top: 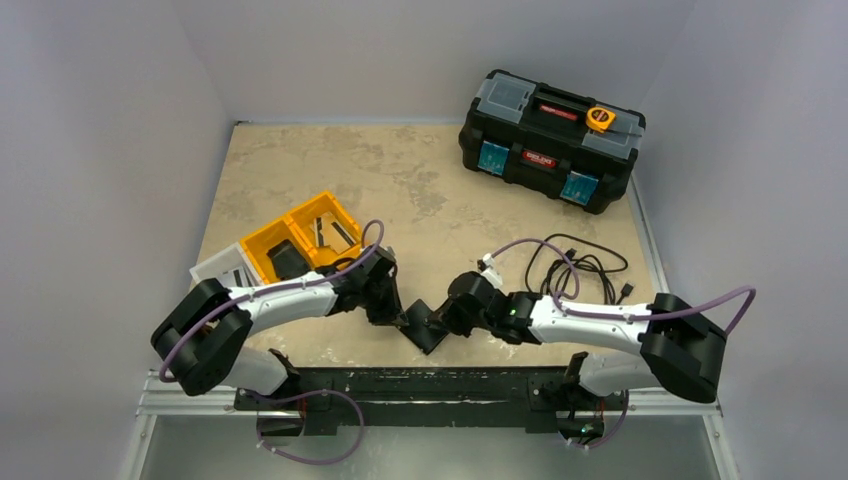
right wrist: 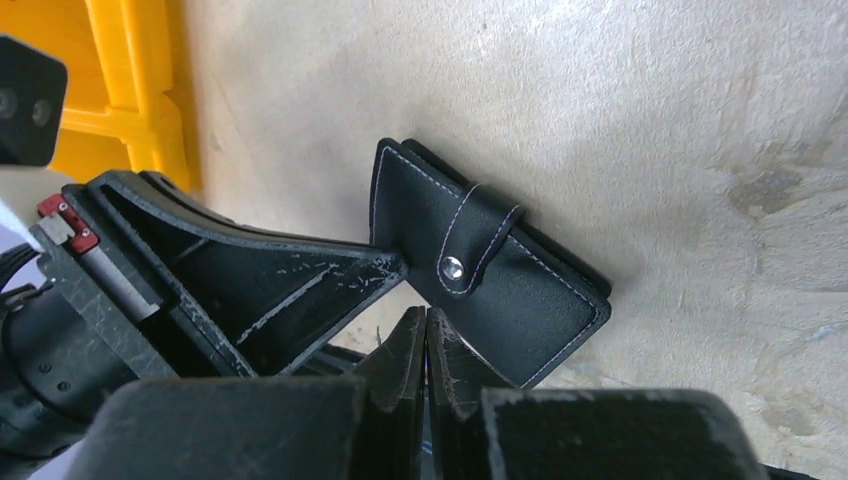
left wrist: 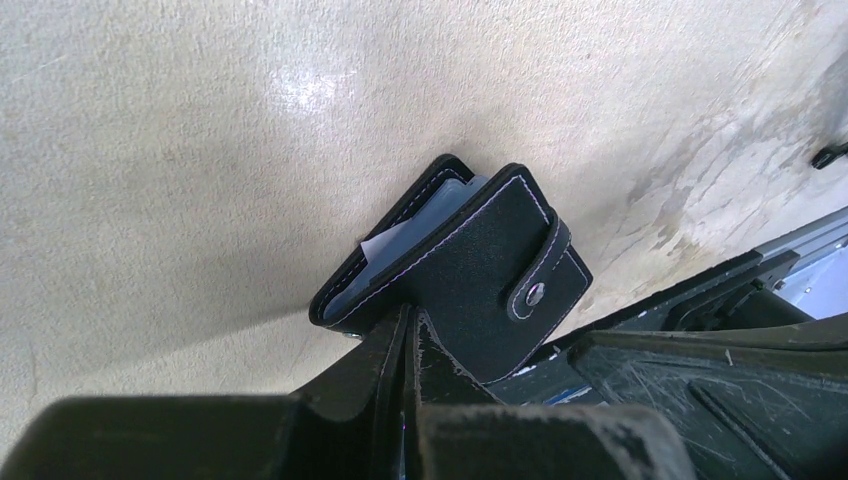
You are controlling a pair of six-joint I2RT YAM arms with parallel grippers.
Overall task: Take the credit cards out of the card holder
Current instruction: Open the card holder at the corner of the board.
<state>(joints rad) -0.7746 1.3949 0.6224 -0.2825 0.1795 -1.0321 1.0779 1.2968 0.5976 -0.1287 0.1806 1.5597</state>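
1. Top external view: the card holder (top: 426, 328) sits at the near middle of the table (top: 300, 170), between the left gripper (top: 393, 306) and the right gripper (top: 452, 314). Both grippers reach it.
2. This view shows the black toolbox (top: 550, 140) at the far right corner, the 2 orange bins (top: 305, 238) by the left arm and the black cable (top: 585, 265) beside the right arm.
3. Left wrist view: the left fingers (left wrist: 385, 365) are pressed together, with their tips at the holder's near edge.
4. Only here is the holder's gaping side seen. Grey-blue and white edges, read as the credit cards (left wrist: 405, 238), sit inside the holder.
5. Right wrist view: the right fingers (right wrist: 400, 370) are likewise together, with their tips at the holder's near edge. The strap (right wrist: 475, 235) is snapped down over the cover. The left gripper's tip touches the holder's left edge.
6. Not determinable:
   - whether either closed pair of fingers nips a thin edge of the holder;
   - how many cards there are.
7. In the top view the holder is only a small dark shape, partly covered by both grippers.
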